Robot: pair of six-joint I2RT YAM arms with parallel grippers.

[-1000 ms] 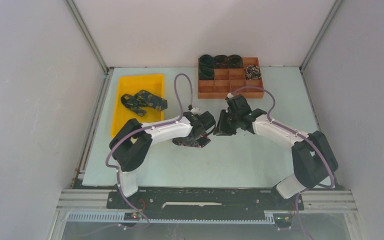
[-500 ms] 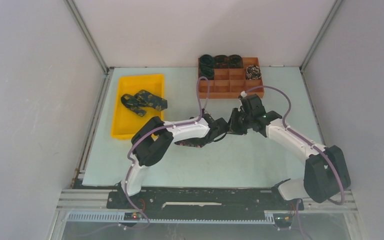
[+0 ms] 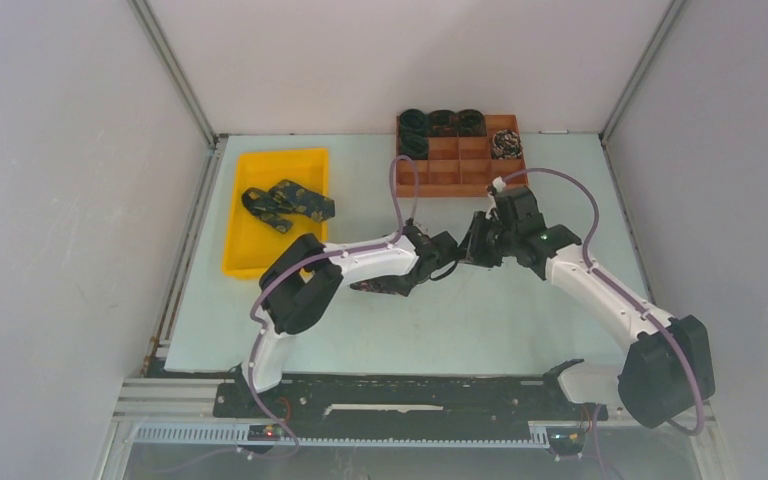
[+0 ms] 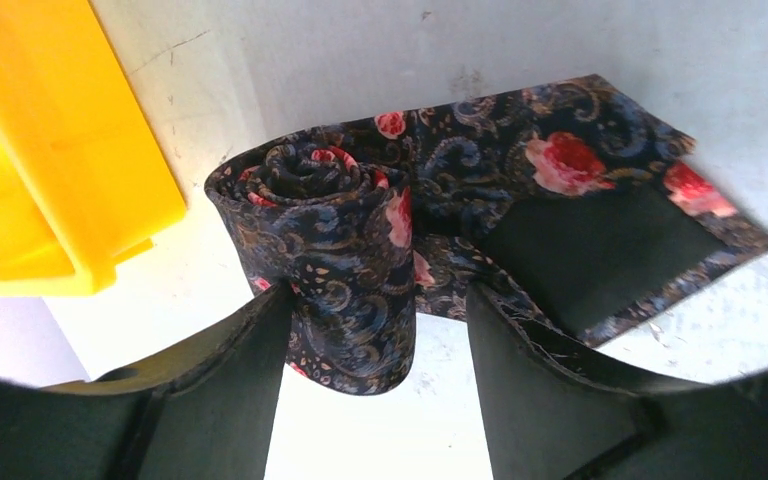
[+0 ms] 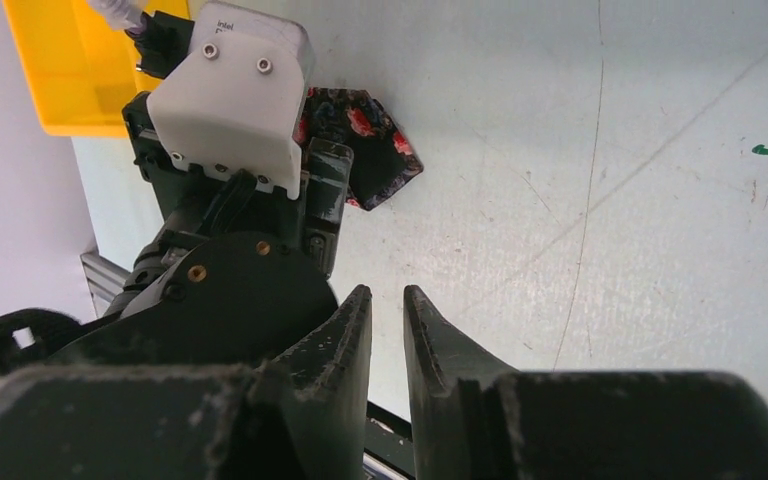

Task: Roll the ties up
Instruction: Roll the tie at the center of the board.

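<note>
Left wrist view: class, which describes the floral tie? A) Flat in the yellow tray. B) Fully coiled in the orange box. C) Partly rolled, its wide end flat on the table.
C: the floral tie has a coil between the fingers of the left tool, while its wide end lies unrolled on the table.

tie (image 4: 345, 250): printed cloth, slight sheen; black matt lining on flat end
left gripper (image 4: 378, 300): black matt pads, rough frayed edges
right gripper (image 5: 388, 300): black, gritty, scuffed
tray (image 4: 40, 160): yellow plastic, smooth, glossy
table (image 4: 580, 40): pale, matt, scratched
camera housing (image 5: 228, 95): white smooth plastic, metal screws
organizer (image 3: 460, 172): orange-brown, matt
</note>
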